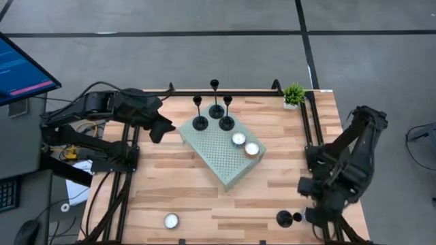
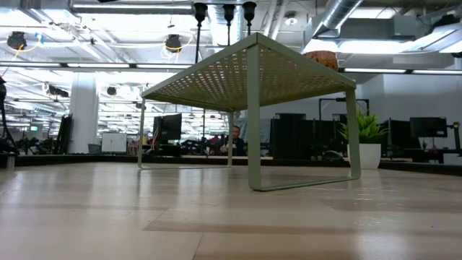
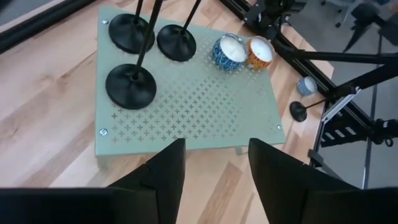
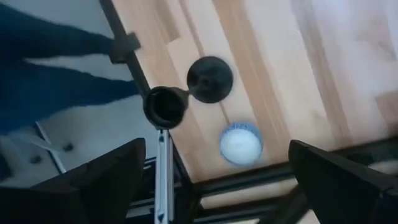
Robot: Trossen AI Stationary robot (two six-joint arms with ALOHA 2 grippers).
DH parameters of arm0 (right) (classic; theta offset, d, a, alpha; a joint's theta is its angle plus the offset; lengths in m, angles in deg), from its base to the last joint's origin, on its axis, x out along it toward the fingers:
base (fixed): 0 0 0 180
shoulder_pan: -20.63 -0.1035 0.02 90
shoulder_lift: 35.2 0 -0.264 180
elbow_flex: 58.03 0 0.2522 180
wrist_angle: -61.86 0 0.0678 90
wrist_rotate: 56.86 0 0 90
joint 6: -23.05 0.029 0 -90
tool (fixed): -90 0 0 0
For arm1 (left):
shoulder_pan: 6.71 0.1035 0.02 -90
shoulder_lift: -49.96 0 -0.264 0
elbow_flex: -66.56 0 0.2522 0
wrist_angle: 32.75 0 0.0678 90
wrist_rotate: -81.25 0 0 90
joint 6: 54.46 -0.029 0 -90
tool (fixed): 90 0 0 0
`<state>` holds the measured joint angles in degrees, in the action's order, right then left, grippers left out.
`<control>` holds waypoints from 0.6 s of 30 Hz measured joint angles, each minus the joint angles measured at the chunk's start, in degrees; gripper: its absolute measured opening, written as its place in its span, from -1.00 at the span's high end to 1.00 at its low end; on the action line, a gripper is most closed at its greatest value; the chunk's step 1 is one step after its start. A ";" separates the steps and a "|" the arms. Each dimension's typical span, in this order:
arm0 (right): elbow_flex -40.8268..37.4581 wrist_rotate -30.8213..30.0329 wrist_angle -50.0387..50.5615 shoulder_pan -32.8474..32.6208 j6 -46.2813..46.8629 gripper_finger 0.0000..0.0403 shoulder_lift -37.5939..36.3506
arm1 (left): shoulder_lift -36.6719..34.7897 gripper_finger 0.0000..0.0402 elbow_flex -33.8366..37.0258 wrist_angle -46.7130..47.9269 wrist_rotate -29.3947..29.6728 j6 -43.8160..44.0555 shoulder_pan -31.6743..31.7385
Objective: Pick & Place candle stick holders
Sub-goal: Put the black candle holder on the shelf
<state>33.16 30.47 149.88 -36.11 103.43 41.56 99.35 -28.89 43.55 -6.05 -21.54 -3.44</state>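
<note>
Three black candle stick holders (image 1: 216, 111) stand by their disc bases on the far end of a green perforated stand (image 1: 221, 160); they also show in the left wrist view (image 3: 130, 86). A fourth holder (image 1: 284, 218) stands on the table near its near right corner. My left gripper (image 1: 163, 127) hovers open at the stand's left edge, with its fingers (image 3: 214, 168) apart and empty. My right gripper (image 4: 217, 155) is open and empty in the air above the fourth holder (image 4: 210, 79).
Two tealights (image 1: 245, 144) sit on the stand beside the holders. Another tealight (image 1: 170, 220) lies near the table's front edge, and one (image 4: 240, 143) lies by the fourth holder. A small potted plant (image 1: 294, 94) stands at the far right corner. Black rails (image 1: 310, 129) run along the table's sides.
</note>
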 joint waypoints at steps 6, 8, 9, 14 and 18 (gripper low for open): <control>-0.04 2.14 -1.44 -0.56 -9.09 -0.91 6.72 | 0.16 0.12 0.00 -0.06 0.04 -0.10 0.00; -0.04 2.52 -1.44 -0.24 -11.25 -0.91 7.90 | 0.16 0.12 0.00 -0.26 0.02 0.08 0.00; -0.02 2.74 -1.45 -0.05 -11.78 -0.91 8.19 | 0.16 0.12 0.00 -0.38 0.02 0.24 0.00; 1.03 2.62 -2.48 -0.12 -11.34 -0.91 8.36 | 0.16 0.11 0.00 -0.65 0.03 0.32 0.00; 1.81 2.71 -6.22 -0.98 -11.80 -0.91 8.42 | 0.16 0.11 0.00 -0.71 0.03 0.32 0.00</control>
<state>34.96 33.18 143.66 -37.09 91.62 49.98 99.52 -28.89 42.83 -6.02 -21.23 -3.44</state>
